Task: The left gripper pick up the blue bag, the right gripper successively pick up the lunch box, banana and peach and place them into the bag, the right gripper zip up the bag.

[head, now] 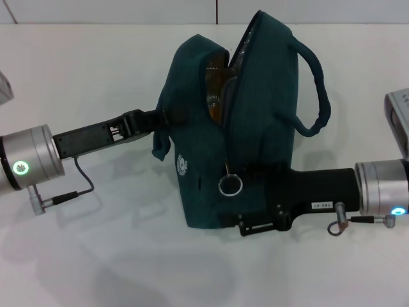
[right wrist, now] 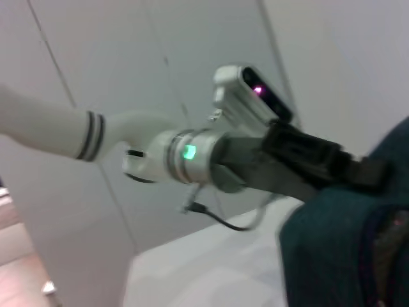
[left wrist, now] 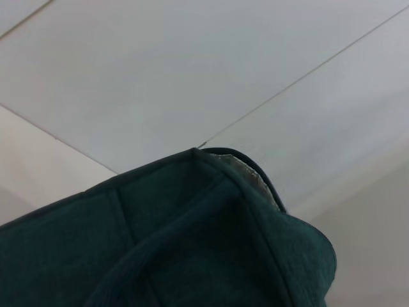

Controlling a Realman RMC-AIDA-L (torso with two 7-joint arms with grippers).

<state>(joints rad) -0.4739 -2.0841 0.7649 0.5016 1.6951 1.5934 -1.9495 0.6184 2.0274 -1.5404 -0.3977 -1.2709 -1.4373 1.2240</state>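
The blue bag (head: 255,115) stands upright in the middle of the table, its zipper open down from the top and the metal ring pull (head: 230,185) hanging loose on the front. My left gripper (head: 165,119) comes in from the left and is shut on the bag's left side by its loop handle. Through the open top shows a yellow-orange piece, the banana (head: 216,89). My right gripper (head: 249,182) presses against the lower front of the bag beside the ring pull. The lunch box and the peach are hidden. In the right wrist view the bag (right wrist: 339,249) is held by the left gripper (right wrist: 361,171).
The grey-white camera on my right wrist shows at the right edge, and a pale object (head: 4,86) pokes in at the left edge. The bag's second loop handle (head: 317,96) sticks out to the right. Cables hang beneath both wrists.
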